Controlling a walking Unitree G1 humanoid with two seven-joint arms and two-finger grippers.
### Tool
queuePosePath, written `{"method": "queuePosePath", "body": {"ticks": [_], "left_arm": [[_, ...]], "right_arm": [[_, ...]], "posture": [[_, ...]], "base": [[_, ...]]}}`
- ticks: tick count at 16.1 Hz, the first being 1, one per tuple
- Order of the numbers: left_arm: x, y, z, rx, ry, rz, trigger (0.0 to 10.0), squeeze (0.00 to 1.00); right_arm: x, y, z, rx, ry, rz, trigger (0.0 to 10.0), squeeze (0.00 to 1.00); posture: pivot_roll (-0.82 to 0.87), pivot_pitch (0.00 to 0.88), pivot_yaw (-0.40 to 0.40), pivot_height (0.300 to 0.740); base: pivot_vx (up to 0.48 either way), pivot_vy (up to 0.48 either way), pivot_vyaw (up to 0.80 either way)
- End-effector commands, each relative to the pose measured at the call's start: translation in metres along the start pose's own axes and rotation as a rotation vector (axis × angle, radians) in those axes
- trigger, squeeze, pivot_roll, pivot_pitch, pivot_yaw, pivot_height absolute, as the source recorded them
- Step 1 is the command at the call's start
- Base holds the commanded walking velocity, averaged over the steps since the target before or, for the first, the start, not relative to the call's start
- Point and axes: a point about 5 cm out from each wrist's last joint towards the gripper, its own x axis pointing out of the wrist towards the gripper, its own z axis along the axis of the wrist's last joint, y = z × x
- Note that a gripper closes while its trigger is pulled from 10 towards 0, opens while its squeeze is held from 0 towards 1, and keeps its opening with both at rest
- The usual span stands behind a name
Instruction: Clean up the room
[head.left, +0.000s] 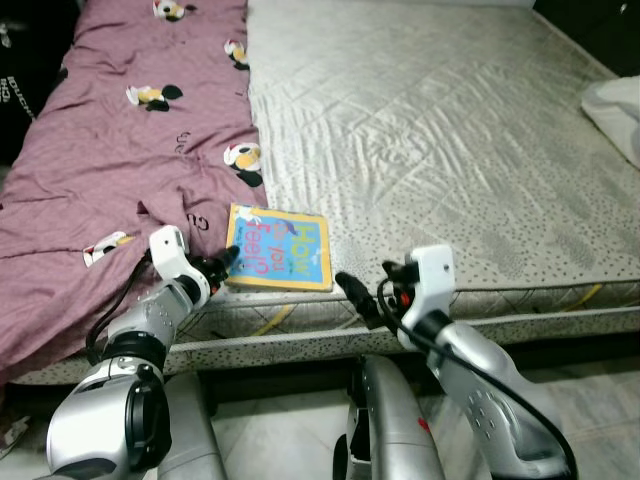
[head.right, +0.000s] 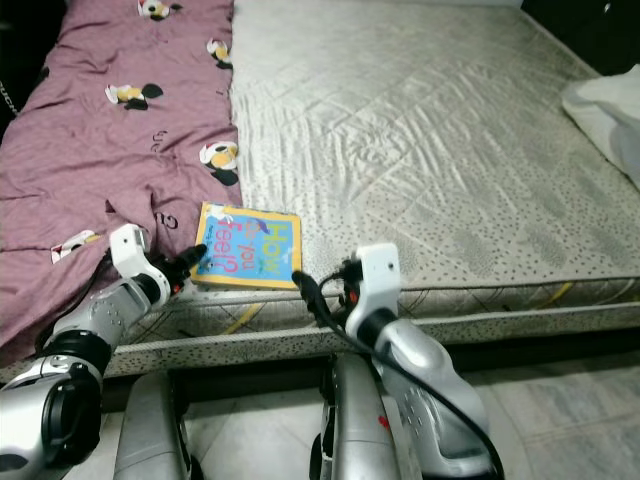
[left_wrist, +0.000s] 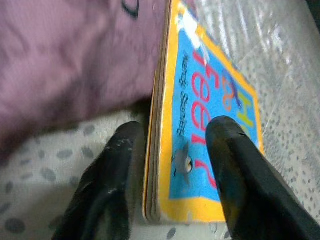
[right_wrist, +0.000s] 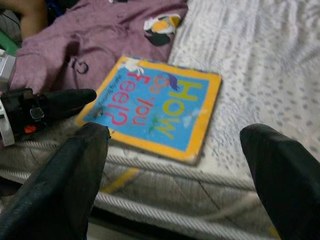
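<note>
Book lies flat at mattress edge, blanket at its 9 o'clock. Left gripper straddles book's corner, unclenched, likely to pinch it. Right gripper spread wide, waiting near book's 4 o'clock.

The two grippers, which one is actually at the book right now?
The left gripper: its open fingers straddle the corner of the book beside the purple blanket. The right gripper hangs open off the mattress edge, short of it.

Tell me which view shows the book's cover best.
The right wrist view: the whole cover of the book shows, title legible. The left wrist view shows its edge between the left gripper fingers; the eye views show it small on the mattress.
</note>
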Motion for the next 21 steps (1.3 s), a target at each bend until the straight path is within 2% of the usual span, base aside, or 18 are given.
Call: {"method": "queuePosePath", "body": {"ticks": [1, 5, 10, 11, 12, 15, 16, 17, 21], "left_arm": [[0.000, 0.001, -0.006, 0.007, 0.023, 0.002, 10.0, 1.00], [-0.005, 0.009, -0.010, -0.034, 0.024, 0.022, 10.0, 1.00], [0.000, 0.005, -0.009, -0.096, 0.024, 0.030, 10.0, 1.00], [0.002, 0.002, -0.008, -0.109, 0.021, 0.024, 10.0, 0.44], [0.003, -0.001, -0.005, -0.118, 0.014, 0.018, 10.0, 0.00], [0.010, -0.014, 0.002, -0.164, 0.000, -0.004, 10.0, 0.00], [0.012, -0.016, 0.000, -0.160, 0.014, 0.016, 7.5, 0.00], [0.013, -0.019, -0.001, -0.172, 0.011, 0.008, 0.0, 0.00], [0.015, -0.025, 0.000, -0.179, 0.011, -0.018, 0.0, 0.00]], "right_arm": [[-0.004, -0.002, 0.003, -0.009, -0.002, -0.011, 10.0, 0.00], [-0.008, -0.001, 0.000, 0.007, 0.005, -0.029, 10.0, 0.00], [-0.035, -0.006, 0.001, 0.011, 0.021, -0.091, 10.0, 0.00], [-0.039, -0.007, 0.001, 0.008, 0.025, -0.105, 10.0, 0.00], [-0.040, -0.007, 0.000, 0.008, 0.027, -0.110, 10.0, 0.00], [-0.042, -0.004, 0.000, 0.010, 0.034, -0.113, 10.0, 0.00], [-0.042, -0.003, 0.001, 0.007, 0.040, -0.103, 10.0, 0.00], [-0.041, -0.003, 0.002, 0.005, 0.043, -0.100, 10.0, 0.00], [-0.038, -0.005, 0.004, -0.006, 0.043, -0.098, 10.0, 0.00]], "posture": [[-0.16, 0.155, -0.073, 0.534], [-0.16, 0.168, -0.081, 0.534], [-0.26, 0.193, -0.078, 0.534], [-0.27, 0.193, -0.079, 0.534], [-0.28, 0.195, -0.080, 0.534], [-0.28, 0.189, -0.087, 0.534], [-0.28, 0.184, -0.090, 0.534], [-0.28, 0.182, -0.091, 0.534], [-0.27, 0.168, -0.093, 0.534]], "base": [[0.000, 0.000, 0.00], [0.000, 0.000, 0.00], [0.000, 0.000, 0.00], [0.000, 0.000, 0.00], [0.000, 0.000, 0.00], [0.000, 0.000, 0.00], [0.000, 0.000, 0.00], [0.000, 0.000, 0.00], [0.000, 0.000, 0.00]]}}
